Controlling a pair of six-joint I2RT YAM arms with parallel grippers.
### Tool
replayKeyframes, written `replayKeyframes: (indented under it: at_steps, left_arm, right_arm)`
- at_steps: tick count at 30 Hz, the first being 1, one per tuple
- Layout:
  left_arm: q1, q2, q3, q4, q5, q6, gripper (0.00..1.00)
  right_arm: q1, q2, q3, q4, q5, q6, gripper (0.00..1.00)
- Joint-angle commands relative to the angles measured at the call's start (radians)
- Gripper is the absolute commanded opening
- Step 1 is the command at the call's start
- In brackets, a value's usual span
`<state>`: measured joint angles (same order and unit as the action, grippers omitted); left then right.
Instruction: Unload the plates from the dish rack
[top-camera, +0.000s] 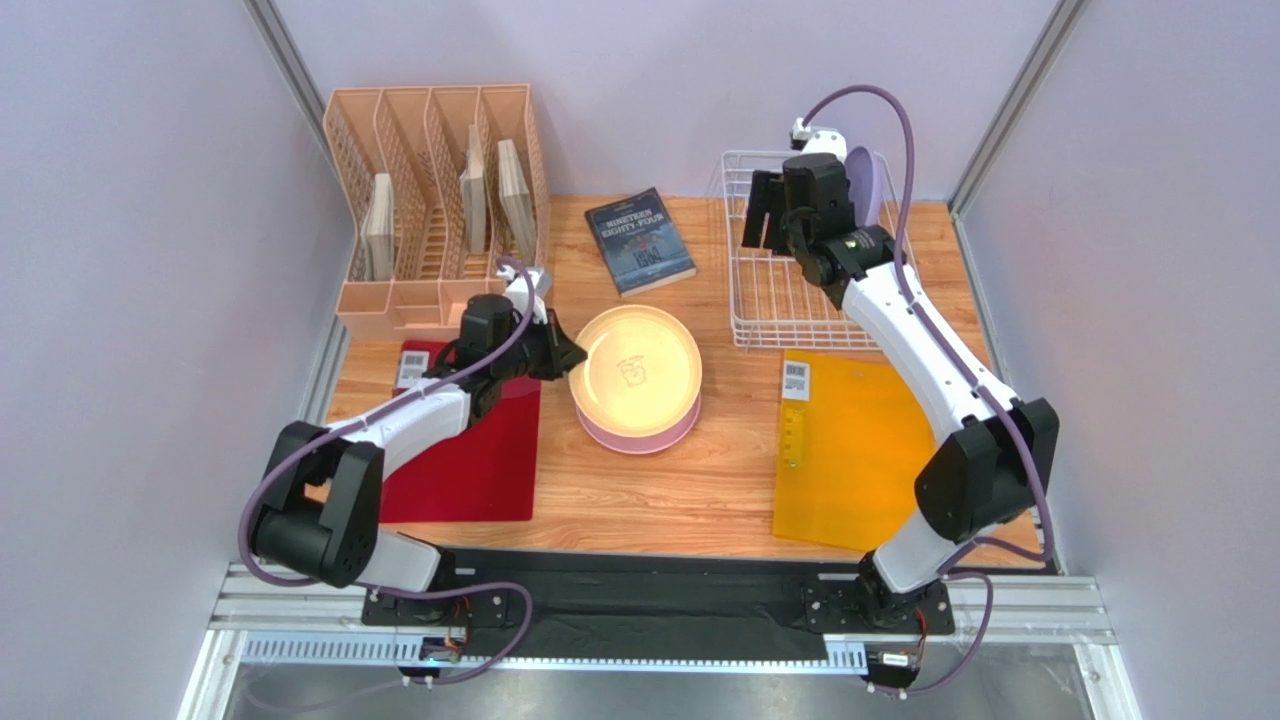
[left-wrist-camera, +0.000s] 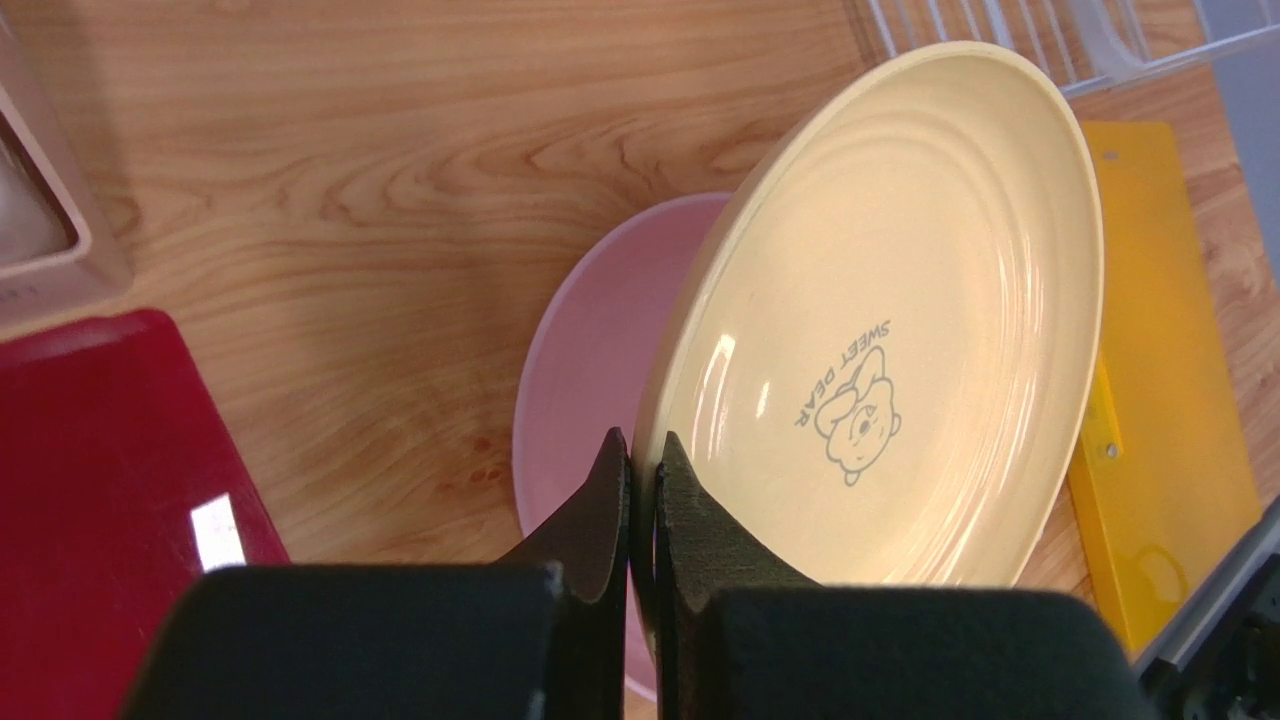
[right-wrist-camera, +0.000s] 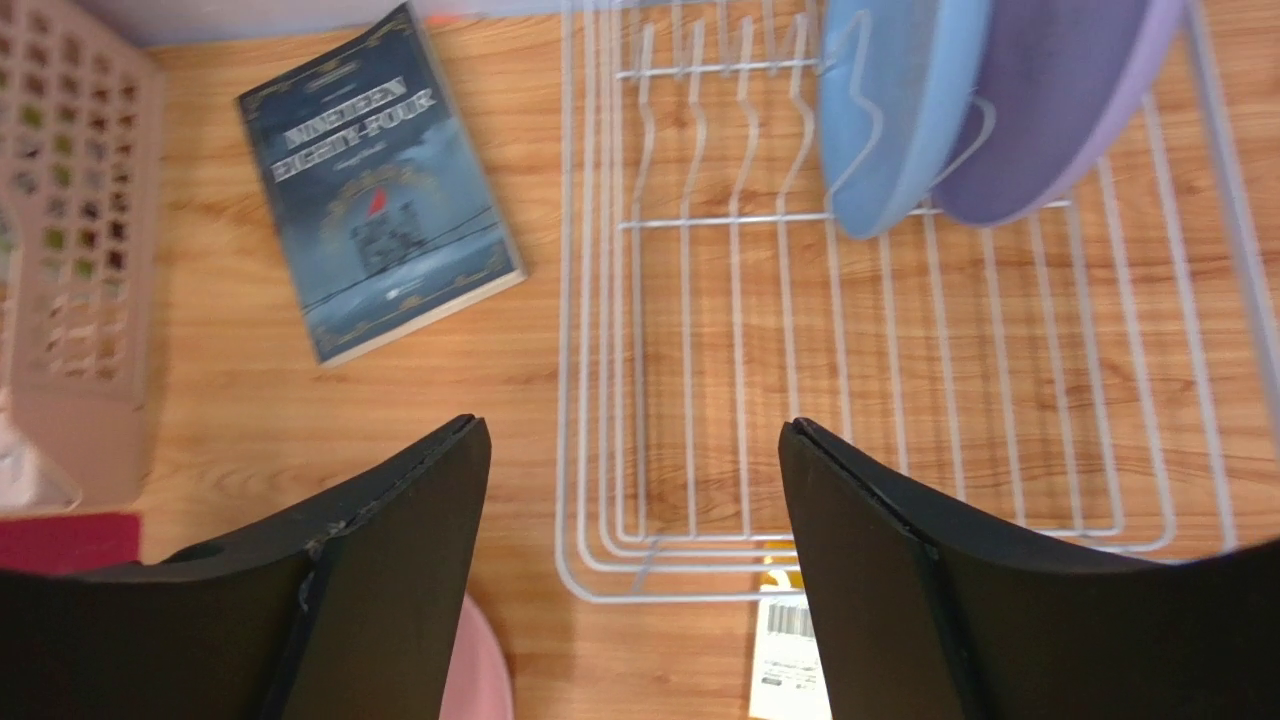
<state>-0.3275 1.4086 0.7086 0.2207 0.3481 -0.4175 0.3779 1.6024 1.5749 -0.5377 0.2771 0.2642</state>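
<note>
- Our left claw (left-wrist-camera: 643, 468) is clenched on the cream plate (left-wrist-camera: 902, 300) at its rim, over the pink plate (left-wrist-camera: 586, 390).
- Our right claw (right-wrist-camera: 634, 510) is released above the dish rack (right-wrist-camera: 568, 345); the light blue plate (right-wrist-camera: 894, 105) and the lavender plate (right-wrist-camera: 1052, 105) stand inside.
- We judge them light, stiff and slippery; we would pinch the upper rim.

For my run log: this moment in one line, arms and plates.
left fingers: shut on cream plate rim, above pink plate | right fingers: open over rack | blue plate, lavender plate: standing in rack

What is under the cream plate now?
A pink plate lies under the cream plate. Only its edge and one side show. The rest is covered, so anything between them cannot be seen.
</note>
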Motion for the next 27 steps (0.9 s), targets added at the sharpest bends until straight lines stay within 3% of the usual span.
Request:
replayKeyframes:
  at_steps: [1,9,11,13,14,17,25,26,27]
  left_arm:
    - [-0.015,0.036,-0.037,0.061,0.003,-0.003,0.0]
    - [-0.025,0.102,-0.055,0.089,-0.034,0.005,0.01]
    - [-0.027,0.112,-0.058,0.095,-0.04,0.006,0.16]
    - [-0.027,0.125,-0.055,0.098,-0.038,0.008,0.23]
    - [-0.027,0.13,-0.054,0.098,-0.035,0.006,0.34]
    - [-0.027,0.141,-0.052,0.098,-0.037,0.002,0.53]
    - [-0.028,0.067,-0.052,0.075,-0.069,0.013,0.8]
    - [-0.028,0.052,-0.051,0.066,-0.078,0.016,0.94]
    - [-0.028,0.035,-0.047,0.048,-0.09,0.022,0.99]
  right_arm:
    - [-0.025,0.076,0.098,0.001,0.184,-0.074,0.77]
    - [-0.074,0.183,0.172,0.031,0.226,-0.117,0.77]
    - [-0.091,0.209,0.192,0.044,0.229,-0.128,0.77]
    - [-0.103,0.246,0.204,0.054,0.241,-0.137,0.77]
    - [-0.115,0.261,0.227,0.053,0.243,-0.143,0.77]
    - [-0.132,0.309,0.273,0.062,0.255,-0.161,0.77]
    - [-0.142,0.476,0.439,0.065,0.329,-0.243,0.76]
    - [-0.143,0.499,0.456,0.068,0.338,-0.247,0.76]
    - [-0.146,0.542,0.48,0.065,0.344,-0.252,0.73]
